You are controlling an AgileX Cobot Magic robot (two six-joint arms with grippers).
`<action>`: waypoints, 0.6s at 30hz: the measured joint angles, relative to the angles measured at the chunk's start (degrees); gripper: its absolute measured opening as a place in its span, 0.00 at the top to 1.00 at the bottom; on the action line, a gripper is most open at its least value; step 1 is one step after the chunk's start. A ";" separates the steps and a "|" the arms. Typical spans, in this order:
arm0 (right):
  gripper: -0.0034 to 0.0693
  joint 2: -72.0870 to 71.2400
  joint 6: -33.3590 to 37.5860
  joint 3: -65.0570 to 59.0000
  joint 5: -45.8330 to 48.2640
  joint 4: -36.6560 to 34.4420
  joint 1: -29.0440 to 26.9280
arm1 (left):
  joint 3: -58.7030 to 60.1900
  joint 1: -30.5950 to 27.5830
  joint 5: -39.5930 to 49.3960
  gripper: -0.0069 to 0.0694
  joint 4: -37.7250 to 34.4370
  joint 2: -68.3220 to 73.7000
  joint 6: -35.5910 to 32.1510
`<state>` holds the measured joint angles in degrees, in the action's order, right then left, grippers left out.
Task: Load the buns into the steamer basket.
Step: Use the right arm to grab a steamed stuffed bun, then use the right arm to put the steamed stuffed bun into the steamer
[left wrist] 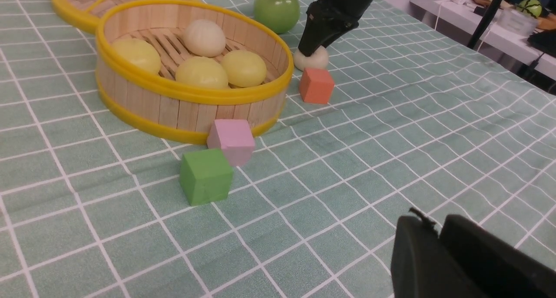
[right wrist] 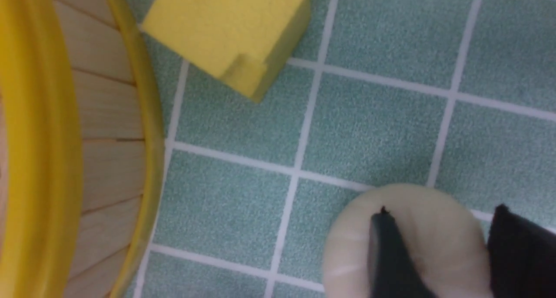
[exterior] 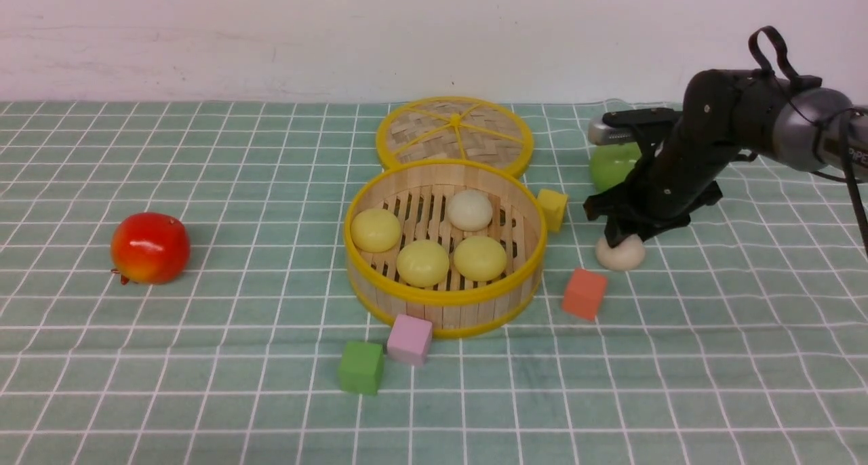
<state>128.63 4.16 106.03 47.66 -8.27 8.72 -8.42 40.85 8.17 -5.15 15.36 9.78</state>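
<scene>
On checked cloth (exterior: pixel 203 356), off-white bun (exterior: pixel 620 256) sits dome-up under right claw (exterior: pixel 624 238).

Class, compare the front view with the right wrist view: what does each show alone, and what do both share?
Front view only: the red fruit, green apple, lid, four buns inside the steamer basket, and the green cube, pink cube and orange cube. Right wrist view only: a notch in the yellow cube's corner, and the jaws of the right gripper straddling the off-white bun. Both: that bun on the cloth, the yellow cube, the basket's wall.
</scene>
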 joint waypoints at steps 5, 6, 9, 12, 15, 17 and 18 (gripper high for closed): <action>0.86 -0.30 4.13 0.04 1.59 -1.74 0.00 | 0.00 0.00 0.00 0.81 0.00 0.00 0.00; 0.90 -0.63 4.35 0.04 1.95 -2.08 0.00 | 0.00 0.00 0.00 0.81 0.00 0.00 0.00; 0.93 -2.58 4.93 -0.01 3.53 -3.21 0.00 | 0.00 0.00 0.00 0.81 0.00 0.00 0.00; 0.93 -6.12 5.54 -0.12 4.43 -5.96 0.14 | 0.00 0.00 0.00 0.81 0.00 0.00 0.00; 0.93 -10.28 8.41 -0.12 3.37 -12.14 1.35 | 0.00 0.00 0.00 0.81 0.00 0.00 0.00; 0.93 -11.87 12.41 0.15 1.29 -18.24 3.16 | 0.00 0.00 0.00 0.81 0.00 0.00 0.00; 0.93 -11.98 14.09 0.32 0.29 -21.49 4.36 | 0.00 0.00 0.00 0.81 0.00 0.00 0.00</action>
<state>116.65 18.25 106.35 47.95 -29.76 13.07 -8.42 40.85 8.17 -5.15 15.36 9.78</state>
